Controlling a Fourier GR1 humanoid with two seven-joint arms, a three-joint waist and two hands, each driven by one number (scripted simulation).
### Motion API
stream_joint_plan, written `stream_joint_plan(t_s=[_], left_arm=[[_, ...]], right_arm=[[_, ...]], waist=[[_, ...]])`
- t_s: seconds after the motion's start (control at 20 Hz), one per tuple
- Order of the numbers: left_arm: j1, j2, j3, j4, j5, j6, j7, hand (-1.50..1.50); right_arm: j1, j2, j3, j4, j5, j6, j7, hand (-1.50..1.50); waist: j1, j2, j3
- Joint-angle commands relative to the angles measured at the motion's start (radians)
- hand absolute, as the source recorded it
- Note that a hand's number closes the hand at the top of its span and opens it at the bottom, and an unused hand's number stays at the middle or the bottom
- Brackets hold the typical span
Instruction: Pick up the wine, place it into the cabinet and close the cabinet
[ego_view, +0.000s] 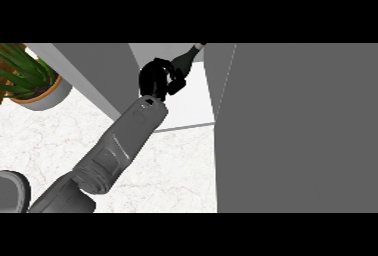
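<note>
Wine (187, 56) sits pinched in my left hand (156, 79) at twelve o'clock inside the cabinet (295, 130); next I let go.

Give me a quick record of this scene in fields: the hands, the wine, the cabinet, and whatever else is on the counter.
left hand: curled round the wine bottle, raised into the cabinet opening
right hand: not in view
wine bottle: dark, tilted, neck toward upper right, inside the opening
cabinet: grey, door open
potted plant: at left, on the counter
counter: white marble
</note>
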Motion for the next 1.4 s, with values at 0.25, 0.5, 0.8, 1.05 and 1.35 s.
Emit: stream_joint_plan(t_s=[0.25,0.5,0.8,1.05,1.35], left_arm=[[-0.002,0.000,-0.057,0.030,-0.055,0.094,0.079,-1.50],[0.023,0.000,-0.101,0.052,-0.098,0.085,0.143,-1.50],[0.009,0.000,-0.093,0.061,-0.098,0.055,0.170,-1.50],[0.039,0.000,-0.041,-0.043,-0.050,0.094,0.101,-1.50],[0.070,0.000,0.036,-0.130,0.007,0.073,-0.053,-1.50]], right_arm=[[0.021,-0.003,-0.001,-0.053,-0.044,-0.004,0.013,-1.50],[0.029,-0.018,-0.021,-0.028,-0.064,0.027,-0.017,-1.50],[0.043,-0.023,-0.023,-0.057,-0.078,0.008,0.002,-1.50],[0.049,-0.015,-0.001,-0.036,-0.061,0.022,-0.015,-1.50],[0.074,-0.018,0.023,-0.116,-0.072,-0.023,0.031,-1.50]], waist=[[-0.004,0.007,-0.001],[-0.015,0.007,0.000],[0.004,0.004,-0.001],[0.010,0.004,-0.002],[0.044,-0.005,-0.004]])
